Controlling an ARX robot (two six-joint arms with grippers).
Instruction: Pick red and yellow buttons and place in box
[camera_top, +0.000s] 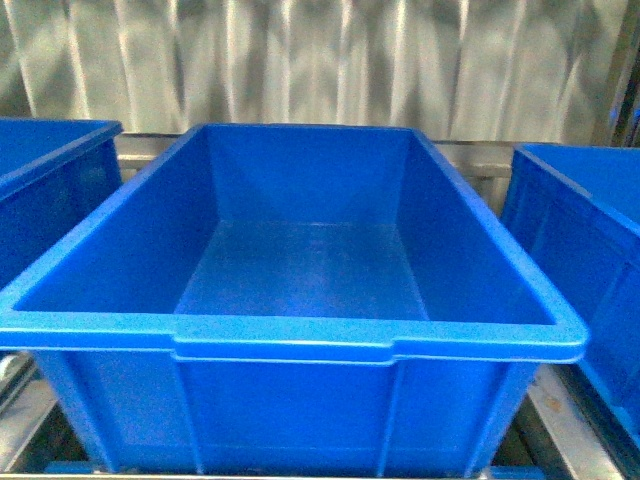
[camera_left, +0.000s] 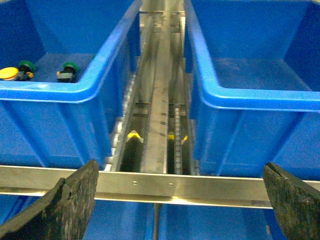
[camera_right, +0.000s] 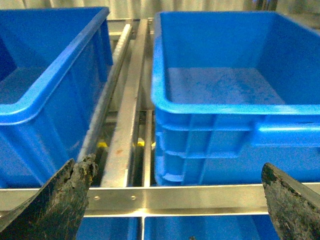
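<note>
Behind the near wall of the left bin (camera_left: 60, 92), one yellow button (camera_left: 9, 73) lies beside two green-capped switches (camera_left: 27, 66) — nothing red-capped shows anywhere. It sits ahead of the left gripper (camera_left: 180, 172) and toward the robot's left, across the bin's rim; its long axis is too small to read. I judge the left arm nearer. Both the left gripper and the right gripper (camera_right: 175, 167) hang with fingers wide apart, holding nothing. The middle box (camera_top: 290, 340) has no buttons in it — a third bin (camera_top: 580, 200) stands at its right side.

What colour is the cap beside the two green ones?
The cap is yellow; left wrist view.
</note>
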